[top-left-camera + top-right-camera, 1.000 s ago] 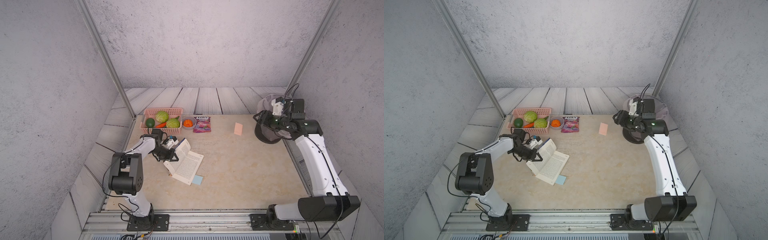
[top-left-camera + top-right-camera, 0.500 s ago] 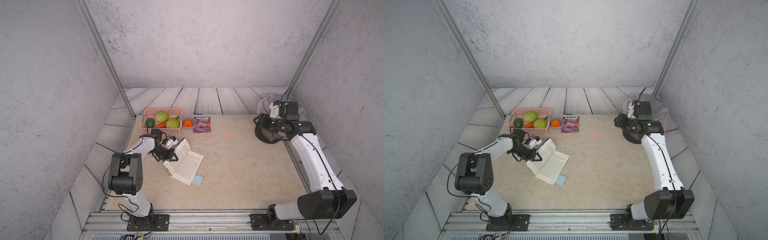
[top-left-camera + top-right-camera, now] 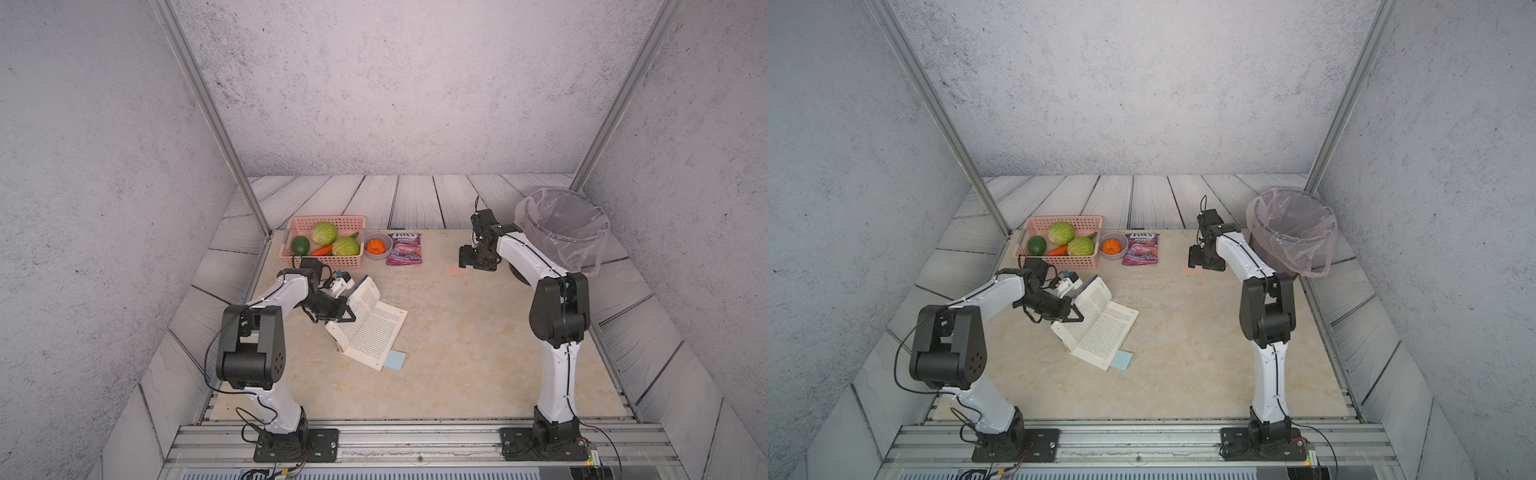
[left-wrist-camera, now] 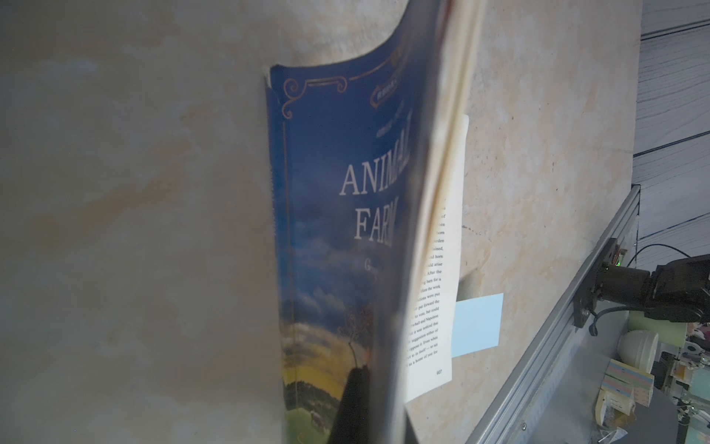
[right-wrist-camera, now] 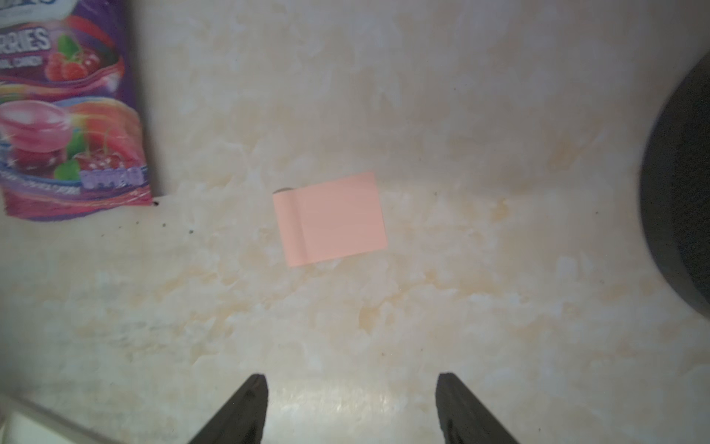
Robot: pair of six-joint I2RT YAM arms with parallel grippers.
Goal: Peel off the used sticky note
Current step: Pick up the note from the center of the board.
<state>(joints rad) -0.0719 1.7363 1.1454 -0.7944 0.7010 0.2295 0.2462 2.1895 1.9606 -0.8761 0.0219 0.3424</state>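
Pink sticky note (image 5: pixel 330 219) dropped onto counter (image 3: pixel 457 353), short of bin (image 3: pixel 561 224); nearest, blue note (image 3: pixel 395 360) under book (image 3: pixel 370 328), left fingers (image 4: pixel 353 403) clamped on its cover to prop it open; farther, right fingers (image 5: pixel 246 411) apart above pink sticky note, likely to re-pick

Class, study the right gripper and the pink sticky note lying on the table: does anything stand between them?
Nothing visible does. The right gripper hangs open above bare table, and the pink sticky note lies flat just ahead of its fingertips. The candy bag and the bin sit off to opposite sides, outside that path.
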